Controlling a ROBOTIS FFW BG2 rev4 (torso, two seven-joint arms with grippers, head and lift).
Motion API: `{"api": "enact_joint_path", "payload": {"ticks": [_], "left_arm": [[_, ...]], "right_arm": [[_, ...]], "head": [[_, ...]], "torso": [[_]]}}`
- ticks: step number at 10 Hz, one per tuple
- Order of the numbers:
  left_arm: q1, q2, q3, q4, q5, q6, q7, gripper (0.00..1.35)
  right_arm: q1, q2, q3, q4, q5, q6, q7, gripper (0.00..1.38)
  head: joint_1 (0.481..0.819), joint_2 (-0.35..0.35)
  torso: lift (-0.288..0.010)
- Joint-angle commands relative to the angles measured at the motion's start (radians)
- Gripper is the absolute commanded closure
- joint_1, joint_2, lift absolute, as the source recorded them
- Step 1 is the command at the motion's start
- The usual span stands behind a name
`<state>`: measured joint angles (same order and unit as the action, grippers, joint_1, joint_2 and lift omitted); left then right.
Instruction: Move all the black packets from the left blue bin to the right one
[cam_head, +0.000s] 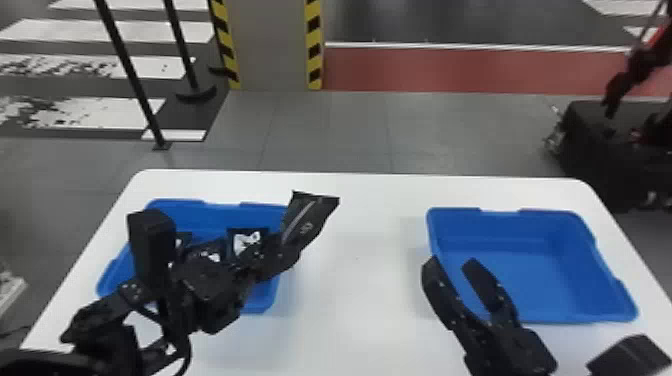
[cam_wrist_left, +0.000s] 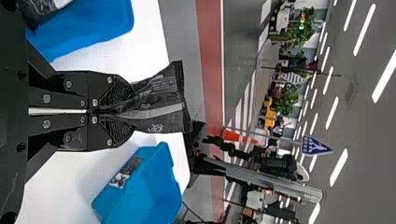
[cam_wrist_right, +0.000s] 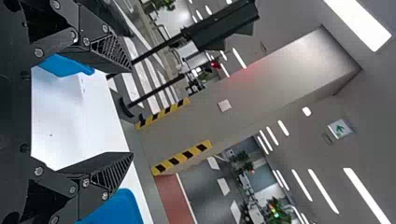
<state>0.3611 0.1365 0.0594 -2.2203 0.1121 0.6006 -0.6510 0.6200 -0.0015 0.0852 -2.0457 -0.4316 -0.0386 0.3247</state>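
Observation:
My left gripper (cam_head: 282, 260) is shut on a black packet (cam_head: 307, 222), held above the right edge of the left blue bin (cam_head: 200, 215). In the left wrist view, the fingers of the left gripper (cam_wrist_left: 122, 111) pinch one end of the packet (cam_wrist_left: 161, 105). Several black packets, one with a white design (cam_head: 247, 240), lie in the left bin, partly hidden by the arm. Beside the left wall of the right blue bin (cam_head: 525, 260), my right gripper (cam_head: 451, 262) stands open. Nothing is between the fingers of the right gripper (cam_wrist_right: 131, 112) in the right wrist view.
Both bins rest on a white table (cam_head: 360, 300), with a wide gap between them. A dark patch with white marks (cam_wrist_left: 126, 172) shows on the right bin's side; I cannot tell what it is. Beyond the table stand a striped pillar (cam_head: 272, 45) and a black case (cam_head: 590, 135).

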Motion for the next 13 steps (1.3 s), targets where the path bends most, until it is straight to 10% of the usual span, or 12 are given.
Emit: {"api": "enact_joint_path", "payload": {"ticks": [1,11,13], "left_arm": [[-0.072,0.000,-0.049,0.094,0.004,-0.034,-0.036,1.21],[-0.261,-0.021,-0.170,0.297,0.017,0.001,-0.159,1.21],[-0.265,-0.021,-0.168,0.300,0.020,0.003,-0.164,1.21]], "right_arm": [[-0.083,0.002,0.001,0.039,-0.006,0.100,0.039,0.43],[-0.397,0.002,0.018,0.223,-0.022,0.343,0.117,0.45],[-0.421,0.002,0.016,0.238,0.013,0.358,0.129,1.15]], "head": [[0.695,0.013],[0.695,-0.024],[0.695,-0.018]], "torso": [[-0.110],[-0.110],[-0.110]]}}
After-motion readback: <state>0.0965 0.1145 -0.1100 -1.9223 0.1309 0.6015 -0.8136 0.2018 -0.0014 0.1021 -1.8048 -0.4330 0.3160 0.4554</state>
